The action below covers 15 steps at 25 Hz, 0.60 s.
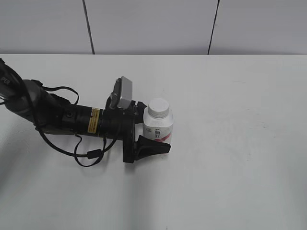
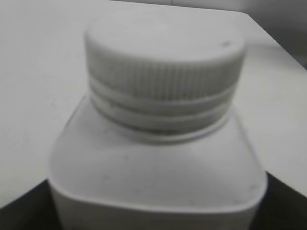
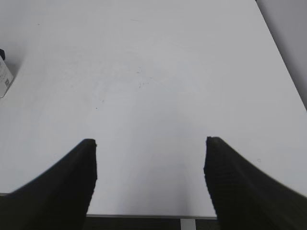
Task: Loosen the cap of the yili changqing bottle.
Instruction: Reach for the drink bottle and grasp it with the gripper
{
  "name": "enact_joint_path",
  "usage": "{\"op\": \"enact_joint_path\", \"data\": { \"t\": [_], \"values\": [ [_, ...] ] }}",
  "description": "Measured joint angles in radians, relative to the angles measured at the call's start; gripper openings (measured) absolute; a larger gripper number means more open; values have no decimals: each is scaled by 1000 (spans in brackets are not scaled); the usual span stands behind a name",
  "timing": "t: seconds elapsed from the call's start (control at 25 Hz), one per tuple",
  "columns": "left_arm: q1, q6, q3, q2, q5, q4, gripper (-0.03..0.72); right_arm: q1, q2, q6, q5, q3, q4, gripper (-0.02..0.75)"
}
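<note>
The yili changqing bottle [image 1: 159, 127] stands upright on the white table, with its pink-red label facing front. The white ribbed cap [image 1: 158, 106] sits on its neck. My left gripper [image 1: 160, 136] reaches in from the left. One finger lies against the bottle's front side and the other is behind it, so the gripper is still open around the bottle's body below the cap. The left wrist view shows the cap [image 2: 163, 62] and the bottle's shoulders [image 2: 158, 167] very close, with dark fingers at the bottom corners. My right gripper [image 3: 151, 148] is open and empty over bare table.
The white table [image 1: 240, 143] extends right of and in front of the bottle. A grey wall stands behind its far edge. In the right wrist view the near table edge [image 3: 144, 215] lies under the fingers, and a sliver of the bottle's label [image 3: 4, 72] shows at far left.
</note>
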Motion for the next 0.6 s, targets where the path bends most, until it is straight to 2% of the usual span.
{"op": "enact_joint_path", "data": {
  "t": [0.36, 0.6],
  "values": [
    [-1, 0, -6, 5, 0, -2, 496, 0, 0, 0, 0, 0, 0, 553],
    [-1, 0, -6, 5, 1, -4, 472, 0, 0, 0, 0, 0, 0, 553]
  ]
}}
